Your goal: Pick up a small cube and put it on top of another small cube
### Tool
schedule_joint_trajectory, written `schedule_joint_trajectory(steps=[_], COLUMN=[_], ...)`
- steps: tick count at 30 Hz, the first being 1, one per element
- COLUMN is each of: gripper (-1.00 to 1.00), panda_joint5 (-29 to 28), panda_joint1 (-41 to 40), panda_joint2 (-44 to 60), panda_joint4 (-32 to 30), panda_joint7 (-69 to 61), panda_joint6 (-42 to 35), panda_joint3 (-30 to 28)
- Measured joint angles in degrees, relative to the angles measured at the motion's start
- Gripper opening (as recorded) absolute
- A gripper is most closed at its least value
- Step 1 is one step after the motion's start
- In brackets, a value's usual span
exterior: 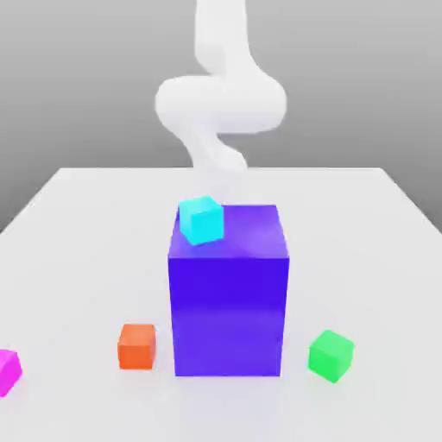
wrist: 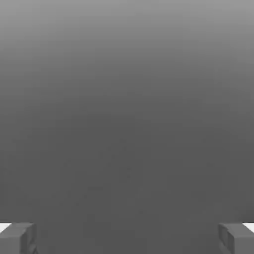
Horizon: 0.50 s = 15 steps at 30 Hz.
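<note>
Simulated tabletop test scene, not lived-in room. Plain white table [exterior: 78, 233] against featureless grey backdrop, no walls, furniture or clutter. Objects are flat-coloured primitives: big blue-purple block [exterior: 229, 293] with cyan cube [exterior: 201, 219] on its top edge, orange cube [exterior: 136, 346], green cube [exterior: 331, 355], magenta cube [exterior: 7, 371] at exterior view's left edge (all matte, untextured, uniformly lit). White robot arm [exterior: 220, 99] rises smooth and blurred behind block. Hand view: even grey gradient, typical of renderer.
</note>
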Motion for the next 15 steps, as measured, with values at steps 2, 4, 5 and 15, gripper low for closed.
schedule_joint_trajectory(steps=[2, 4, 5, 15], gripper=[0.0, 0.0, 0.0, 0.0], panda_joint5=[1.1, 2.3, 2.9, 12.1], panda_joint1=[0.6, 1.1, 1.3, 0.9], panda_joint2=[4.4, 8.5, 10.5, 31.3], panda_joint4=[-0.1, -0.1, -0.1, -0.3], panda_joint7=[-2.7, -5.3, -6.7, -22.1], panda_joint6=[1.2, 2.3, 2.9, 8.2], panda_joint3=[-2.9, -5.6, -7.0, -18.5])
